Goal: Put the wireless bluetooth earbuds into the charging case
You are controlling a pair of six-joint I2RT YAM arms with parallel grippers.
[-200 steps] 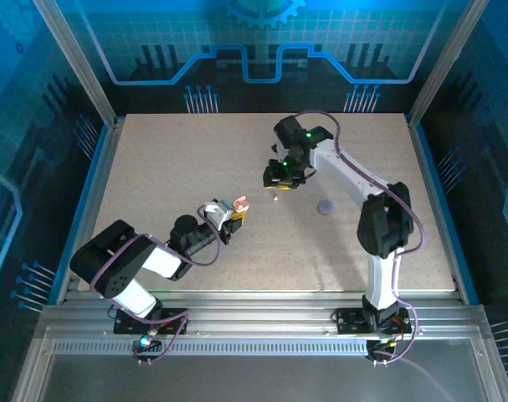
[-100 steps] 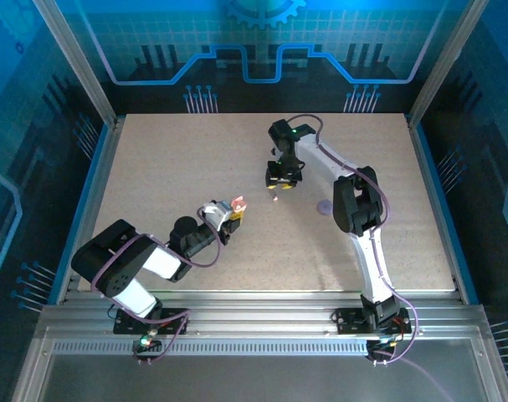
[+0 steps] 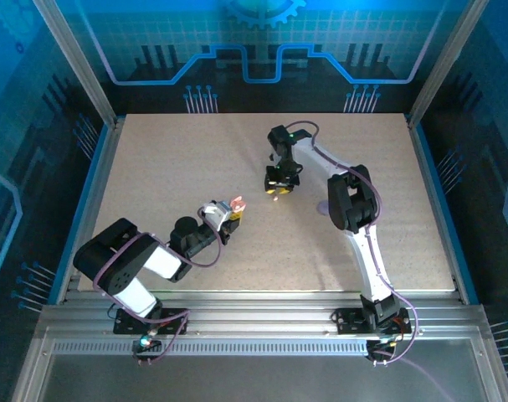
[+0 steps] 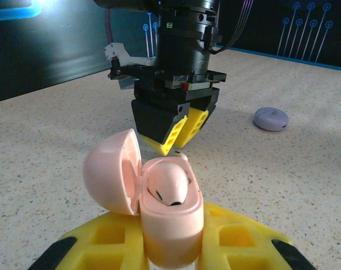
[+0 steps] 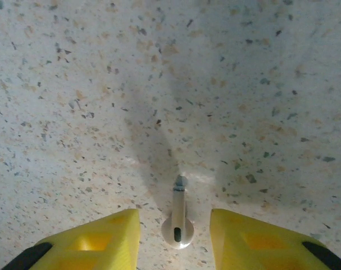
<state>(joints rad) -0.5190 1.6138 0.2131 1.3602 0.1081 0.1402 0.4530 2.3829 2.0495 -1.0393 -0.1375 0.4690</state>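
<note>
Right gripper (image 3: 276,186) spread open astride pale earbud (image 5: 178,222) lying on table (image 5: 159,84), set to pinch it. Left gripper (image 3: 227,219) clamped on open pink case (image 4: 170,216), 8 o'clock from earbud, presumably presenting it for loading.

I can read no words, numbers or brand marks here. The back wall (image 3: 254,46) carries line patterns and a gear outline, not letters, and the pink case (image 4: 171,216) is plain.

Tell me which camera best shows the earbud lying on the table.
Right wrist: the earbud lies on the table between the right gripper's open jaws. Left wrist catches a pale sliver below them; top external is too small to tell.
</note>
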